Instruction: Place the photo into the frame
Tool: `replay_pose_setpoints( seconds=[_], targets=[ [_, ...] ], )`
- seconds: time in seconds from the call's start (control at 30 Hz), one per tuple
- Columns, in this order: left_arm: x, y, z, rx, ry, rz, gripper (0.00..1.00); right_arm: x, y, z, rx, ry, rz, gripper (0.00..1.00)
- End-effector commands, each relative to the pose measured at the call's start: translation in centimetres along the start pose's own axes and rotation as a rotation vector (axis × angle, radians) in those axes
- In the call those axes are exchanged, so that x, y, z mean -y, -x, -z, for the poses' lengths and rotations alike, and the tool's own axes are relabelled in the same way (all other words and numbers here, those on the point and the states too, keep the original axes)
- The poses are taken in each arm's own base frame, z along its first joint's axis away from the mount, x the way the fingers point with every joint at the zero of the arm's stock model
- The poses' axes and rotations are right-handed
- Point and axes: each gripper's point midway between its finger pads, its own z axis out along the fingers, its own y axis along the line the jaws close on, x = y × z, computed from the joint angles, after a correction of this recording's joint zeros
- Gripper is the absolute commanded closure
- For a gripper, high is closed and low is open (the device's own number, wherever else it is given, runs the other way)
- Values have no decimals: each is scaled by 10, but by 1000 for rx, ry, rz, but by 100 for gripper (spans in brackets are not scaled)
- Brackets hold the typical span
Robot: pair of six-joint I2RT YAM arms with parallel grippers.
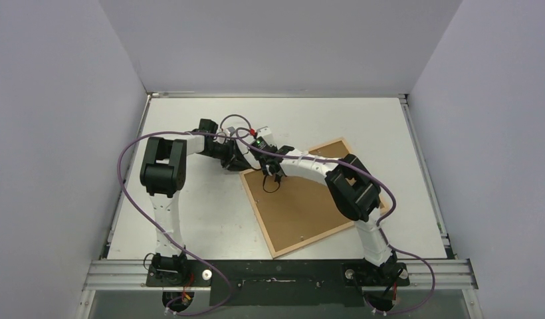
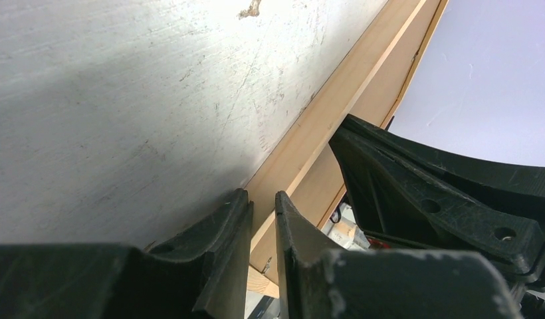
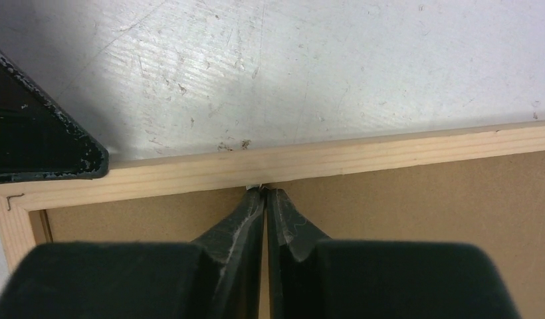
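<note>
Though searched for in every view, found no photo. Saw the frame (image 1: 323,236) lying back-up on the bench (image 1: 203,212), mid-right. Found the right gripper (image 3: 265,193) closed at the rail's inner edge, holding nothing certain, and the left gripper (image 2: 263,206) a sliver apart near that rail's corner, grip unclear. Feared a slipped pinch skewing the frame.

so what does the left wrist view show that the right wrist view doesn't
Left wrist only: the pale grey wall, and the left gripper straddling the thin light-wood picture frame. Both: a frame corner and the right gripper beside the rail, plus the frame rail and scuffed white table.
</note>
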Motion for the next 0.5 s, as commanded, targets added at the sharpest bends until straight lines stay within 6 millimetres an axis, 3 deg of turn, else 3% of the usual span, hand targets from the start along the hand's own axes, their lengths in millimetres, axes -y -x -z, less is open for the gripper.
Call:
replay_pose_setpoints(
  seconds=[0.0,0.47],
  targets=[
    [2,-24,-3,-63,13,31,83,26,-6,-21,7,-72,-73,96],
    [1,-29,-5,-67,2,45,84,45,-5,-34,-7,-100,-201,100]
  ],
)
